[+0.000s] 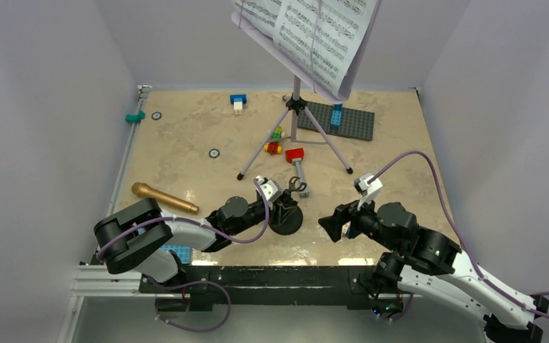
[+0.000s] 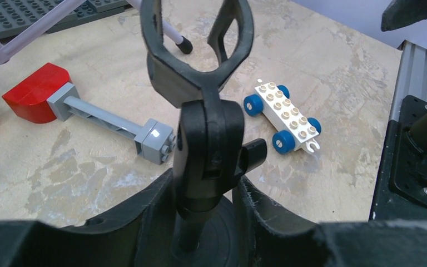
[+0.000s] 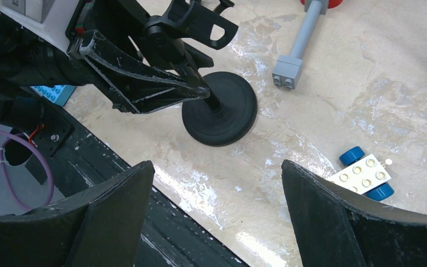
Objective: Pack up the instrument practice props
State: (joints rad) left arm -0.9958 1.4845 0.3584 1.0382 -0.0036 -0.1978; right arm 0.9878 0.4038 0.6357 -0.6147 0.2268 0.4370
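left claw (image 2: 204,189) straddles mic stand (image 2: 208,139) post, grip unclear; right claw (image 3: 217,167) released, empty. toy car (image 2: 282,118) wrist views only; gold microphone (image 1: 163,198) top only.

Soft, even light is coming from above, leaving only a faint shadow under the mic stand (image 3: 219,111). Glare is streaking the glossy desk (image 3: 367,83) near its front edge in the right wrist view. The fingers (image 2: 117,233) of the left tool (image 2: 205,222) are looming dark and blurred in its own view.
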